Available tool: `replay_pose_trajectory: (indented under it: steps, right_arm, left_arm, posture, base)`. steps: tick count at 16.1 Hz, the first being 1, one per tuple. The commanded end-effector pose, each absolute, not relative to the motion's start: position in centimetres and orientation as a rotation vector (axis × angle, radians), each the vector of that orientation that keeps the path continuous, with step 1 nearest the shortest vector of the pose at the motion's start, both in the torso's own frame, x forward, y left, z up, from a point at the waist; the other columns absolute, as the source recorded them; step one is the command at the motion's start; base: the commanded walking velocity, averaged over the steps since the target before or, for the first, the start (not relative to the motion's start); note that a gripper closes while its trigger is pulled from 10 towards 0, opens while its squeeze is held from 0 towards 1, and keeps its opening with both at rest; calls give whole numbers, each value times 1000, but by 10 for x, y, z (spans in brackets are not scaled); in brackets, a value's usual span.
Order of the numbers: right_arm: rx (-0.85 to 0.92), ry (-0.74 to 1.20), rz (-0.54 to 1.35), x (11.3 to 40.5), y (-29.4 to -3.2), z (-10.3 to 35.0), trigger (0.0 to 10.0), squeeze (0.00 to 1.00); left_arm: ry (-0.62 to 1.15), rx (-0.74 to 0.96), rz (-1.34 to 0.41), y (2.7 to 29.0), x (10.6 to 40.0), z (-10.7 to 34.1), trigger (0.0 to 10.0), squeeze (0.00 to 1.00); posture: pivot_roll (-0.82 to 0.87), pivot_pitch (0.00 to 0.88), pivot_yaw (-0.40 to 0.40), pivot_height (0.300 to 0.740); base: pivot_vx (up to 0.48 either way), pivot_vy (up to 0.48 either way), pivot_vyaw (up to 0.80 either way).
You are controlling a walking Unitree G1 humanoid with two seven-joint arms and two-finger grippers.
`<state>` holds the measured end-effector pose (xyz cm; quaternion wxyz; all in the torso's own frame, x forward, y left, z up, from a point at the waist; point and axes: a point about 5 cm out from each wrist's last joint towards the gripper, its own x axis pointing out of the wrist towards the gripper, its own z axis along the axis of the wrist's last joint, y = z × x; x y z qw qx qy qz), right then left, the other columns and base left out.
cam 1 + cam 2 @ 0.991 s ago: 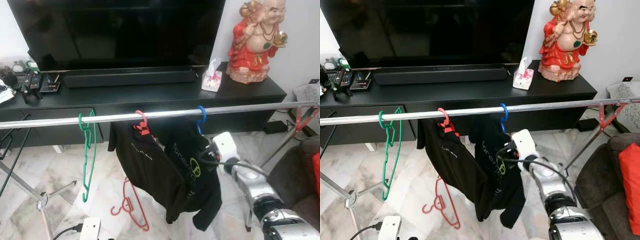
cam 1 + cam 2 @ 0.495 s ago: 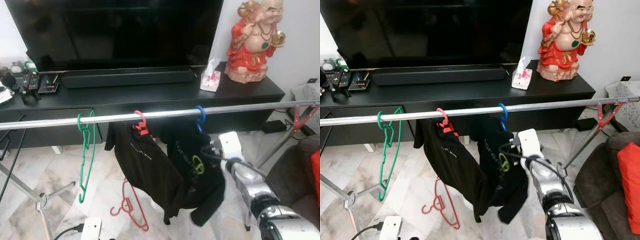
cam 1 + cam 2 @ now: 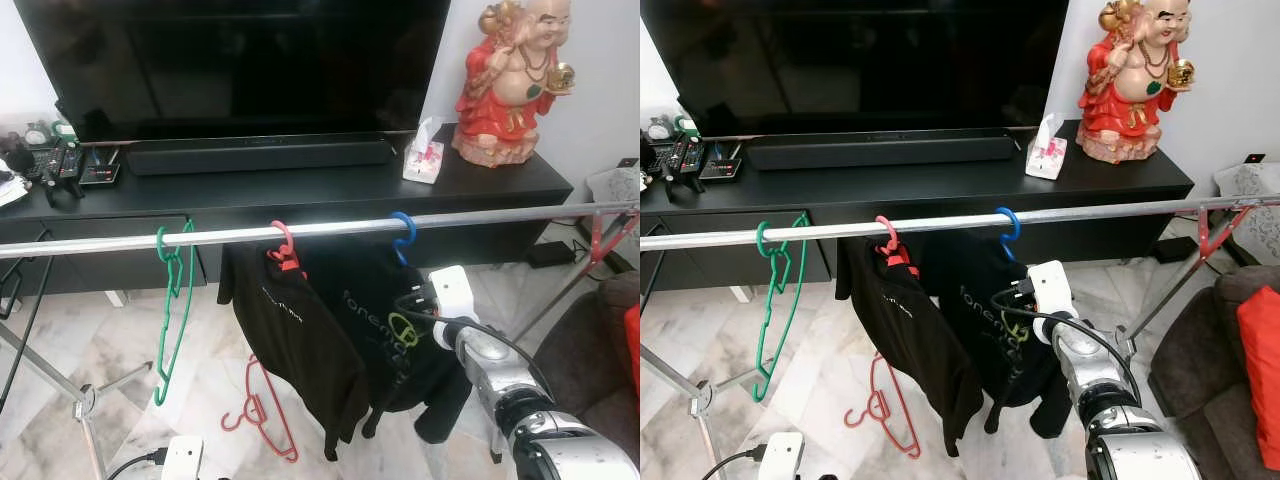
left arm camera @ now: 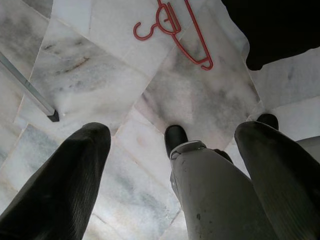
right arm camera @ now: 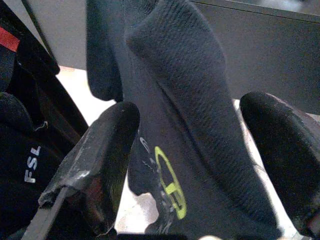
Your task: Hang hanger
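A blue hanger (image 3: 402, 232) hooks over the silver rail (image 3: 520, 214) and carries a black shirt with a green logo (image 3: 372, 312). My right gripper (image 5: 190, 165) is at that shirt's right side, just below the rail. It is open, with the shirt's fabric lying loose between its fingers (image 5: 102, 160). Left of it, a red hanger (image 3: 283, 243) holds another black shirt (image 3: 290, 335), and a bare green hanger (image 3: 170, 300) hangs further left. My left gripper (image 4: 170, 170) hangs open above the floor.
A spare red hanger (image 3: 262, 408) lies on the marble floor under the rail. Behind the rail stands a black TV cabinet (image 3: 300, 190) with a TV, a tissue box (image 3: 424, 158) and a red statue (image 3: 510, 80). A brown sofa (image 3: 600, 350) is at the right.
The logo shirt has swung and spread out, its lower part now hanging further right. My right gripper has stayed by the shirt, shifting only slightly.
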<state>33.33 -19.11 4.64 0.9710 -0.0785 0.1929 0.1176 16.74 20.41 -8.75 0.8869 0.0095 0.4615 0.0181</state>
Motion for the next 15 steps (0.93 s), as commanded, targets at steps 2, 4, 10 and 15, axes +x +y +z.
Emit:
replay_pose_trajectory:
  steps: [2, 4, 10, 15]
  right_arm:
    - [-157, 414, 252, 329, -193, 41, 10000, 0]
    - [-158, 401, 270, 329, -191, 42, 2353, 0]
    - [-155, 381, 305, 330, -186, 43, 0, 0]
    - [-148, 379, 316, 329, -184, 42, 0, 0]
  left_arm:
    - [986, 32, 34, 204, 160, -91, 10000, 0]
    - [987, 34, 35, 205, 160, -91, 10000, 0]
    - [987, 34, 34, 206, 160, -91, 10000, 0]
    - [984, 32, 32, 205, 161, -90, 10000, 0]
  posture:
    - [-84, 0, -34, 740]
    - [-82, 0, -33, 740]
    - [-81, 0, -32, 740]
    - [-82, 0, -32, 740]
  base:
    - [0, 0, 0]
    - [0, 0, 0]
    - [0, 0, 0]
    - [0, 0, 0]
